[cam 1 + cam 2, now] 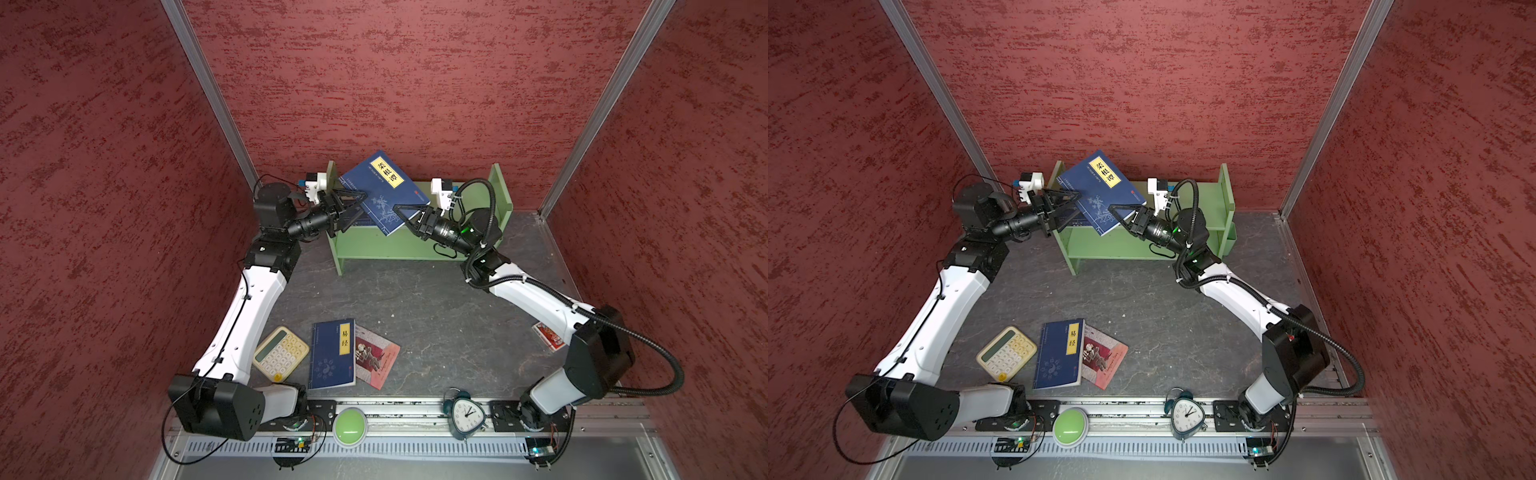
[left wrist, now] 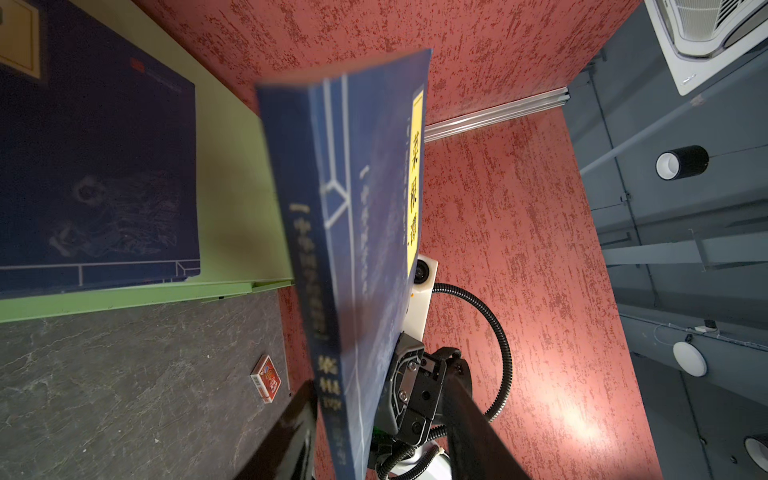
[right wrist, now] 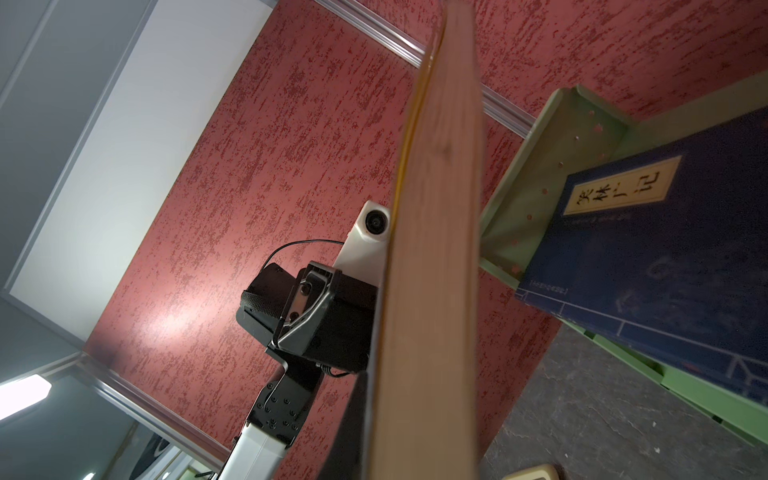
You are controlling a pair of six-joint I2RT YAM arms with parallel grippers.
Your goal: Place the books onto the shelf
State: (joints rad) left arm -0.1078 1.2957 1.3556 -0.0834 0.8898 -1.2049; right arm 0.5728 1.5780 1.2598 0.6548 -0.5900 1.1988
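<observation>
A navy book with a yellow label [image 1: 384,189] [image 1: 1100,187] hangs tilted above the left end of the light green shelf [image 1: 399,247] [image 1: 1121,249]. My right gripper [image 1: 401,212] [image 1: 1115,210] is shut on its lower page edge [image 3: 432,291]. My left gripper [image 1: 360,203] [image 2: 380,384] is open, its fingers standing apart on either side of the spine edge [image 2: 328,332]. Another navy book [image 2: 95,166] [image 3: 665,257] lies flat on the shelf. On the table near the front lie a navy book [image 1: 332,355] and a red-pink book [image 1: 380,359] partly under it.
A cream calculator [image 1: 281,353] lies left of the front books. A small red box [image 1: 548,336] [image 2: 266,378] lies by the right arm. An alarm clock [image 1: 465,415] and a green button [image 1: 350,426] sit on the front rail. Red walls close in the sides and back.
</observation>
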